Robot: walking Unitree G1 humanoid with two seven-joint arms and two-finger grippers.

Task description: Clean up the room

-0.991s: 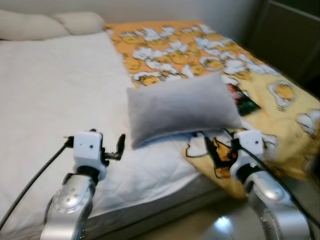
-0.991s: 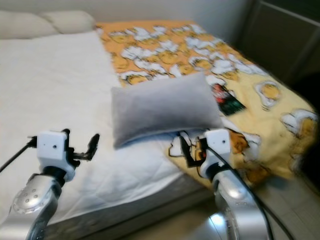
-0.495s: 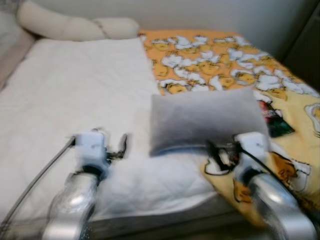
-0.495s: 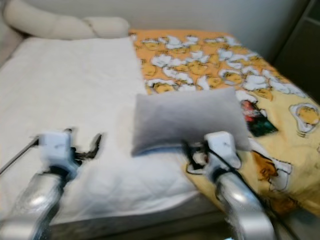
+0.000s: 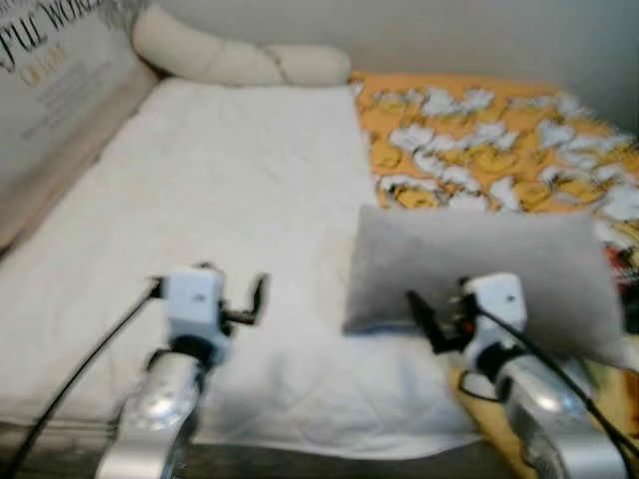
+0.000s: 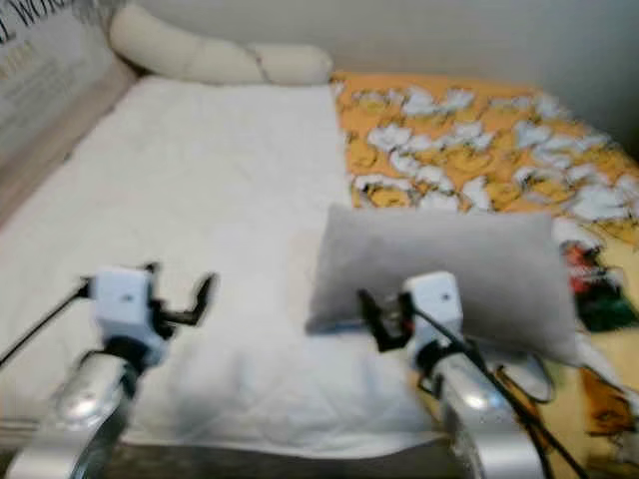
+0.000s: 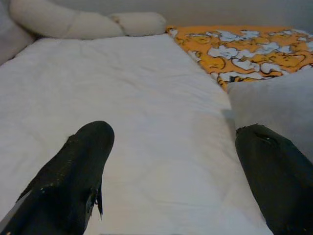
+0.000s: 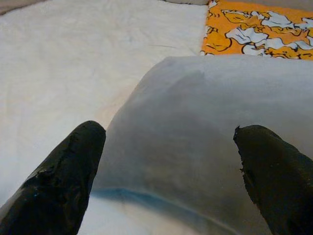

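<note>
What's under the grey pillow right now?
The grey pillow lies across the seam: its left part rests on the white quilt, its right part on the orange duck-print blanket. Whatever sits directly beneath the pillow is covered. The right gripper is open, aimed at it.

Large serif lettering runs across a pale panel standing along the far left side of the bed; only fragments are legible in the blurred head views, reading roughly "UL WOR" on the upper line, cut off by the frame edge, with a smaller line beneath too soft to make out. A dark item lying on the patterned blanket at the right edge may carry print, but nothing on it can be read
</note>
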